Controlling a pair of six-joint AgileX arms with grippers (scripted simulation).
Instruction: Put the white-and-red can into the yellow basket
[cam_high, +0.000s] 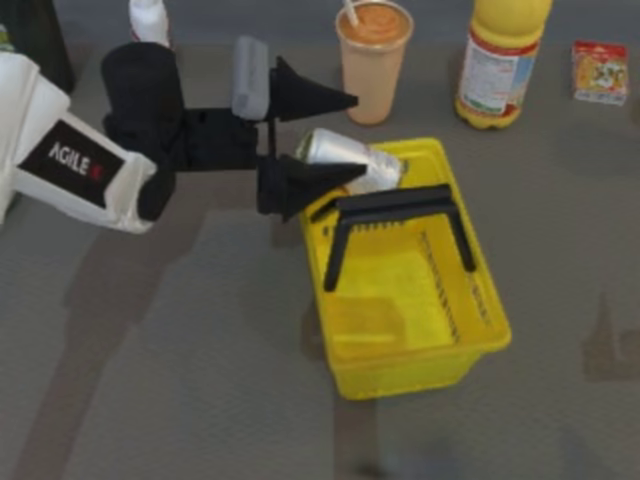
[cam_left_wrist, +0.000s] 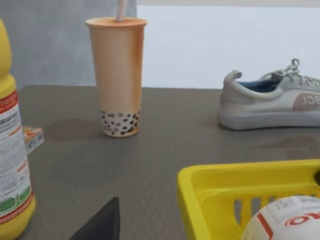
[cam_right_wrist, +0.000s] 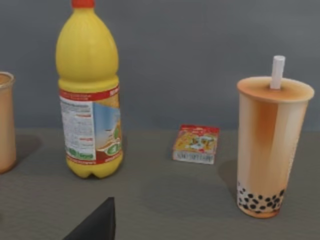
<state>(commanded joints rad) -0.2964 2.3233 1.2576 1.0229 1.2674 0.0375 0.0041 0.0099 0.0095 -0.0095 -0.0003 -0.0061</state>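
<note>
The white-and-red can (cam_high: 345, 150) is on its side above the yellow basket (cam_high: 400, 375), over the far-left corner, metal end toward my left arm. In the left wrist view the can (cam_left_wrist: 295, 220) shows in front of the basket wall (cam_left_wrist: 210, 185). My left gripper (cam_high: 358, 137) hangs over that corner, open, one finger beyond the can and one overlapping its near side. The right arm is out of the top view; only one of its fingers (cam_right_wrist: 99, 224) shows, low over the table.
The basket's black handle (cam_high: 395, 205) stands upright across it. Along the back stand a bubble-tea cup (cam_high: 373, 60), a yellow bottle (cam_high: 500, 60), a small red box (cam_high: 600, 70) and a white bottle (cam_high: 148, 20). A grey shoe (cam_left_wrist: 270, 102) lies beyond the basket.
</note>
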